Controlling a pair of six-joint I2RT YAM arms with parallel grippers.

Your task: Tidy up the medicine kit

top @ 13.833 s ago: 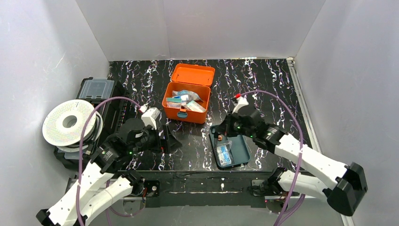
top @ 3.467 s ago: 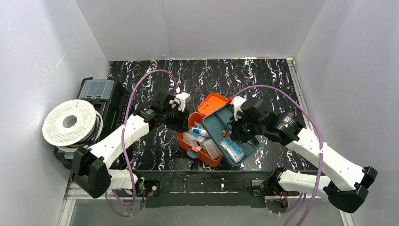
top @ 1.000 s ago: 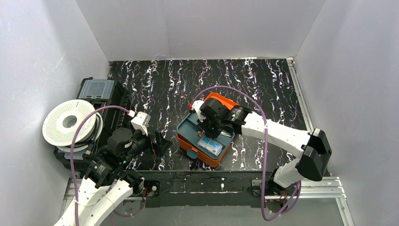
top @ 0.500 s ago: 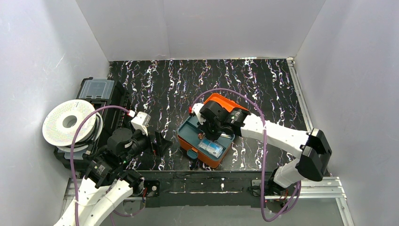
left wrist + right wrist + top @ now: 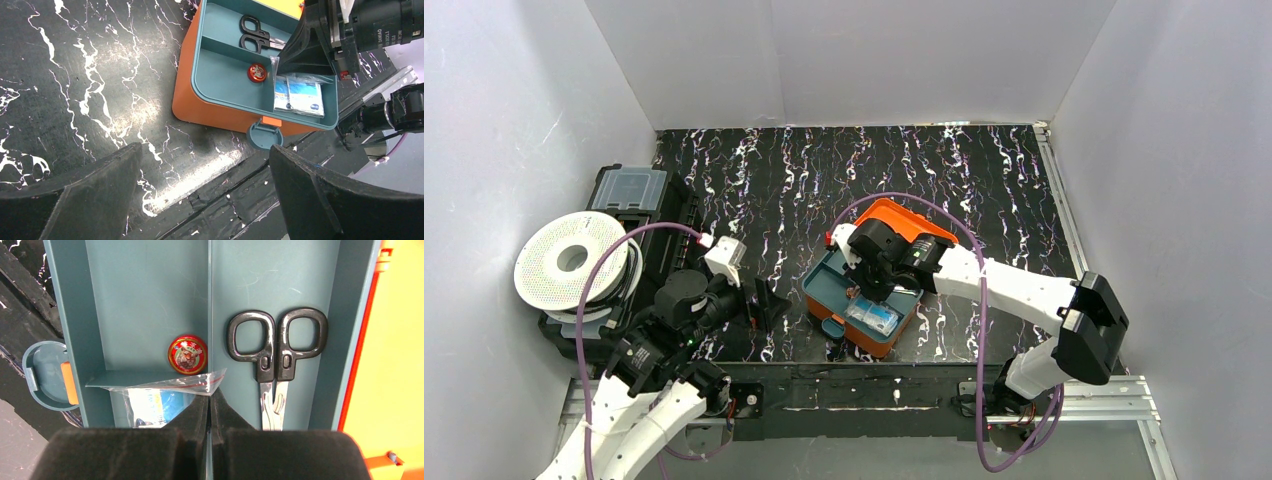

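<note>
The orange medicine kit [image 5: 864, 343] stands open near the table's front edge, its lid [image 5: 902, 218] tipped back. A dark teal divided tray [image 5: 829, 280] sits in its top. The tray holds black scissors [image 5: 275, 350], a red round tin [image 5: 187, 354] and a clear bag of packets [image 5: 160, 390]. My right gripper [image 5: 210, 395] is shut on the tray's centre divider, directly above the kit [image 5: 869, 290]. My left gripper [image 5: 205, 200] hangs open and empty to the left of the kit [image 5: 764, 305], apart from it. The kit's teal latch [image 5: 264, 136] faces the front edge.
A white filament spool [image 5: 574, 260] and a black case with a clear lid [image 5: 629, 188] sit at the left edge. White walls close in the left, back and right. The taped front edge [image 5: 240, 200] runs just below the kit.
The tray, held tilted over the kit a few seconds ago, now sits in it. The left arm has drawn back to the left. Over the last second the right gripper barely shifted.
</note>
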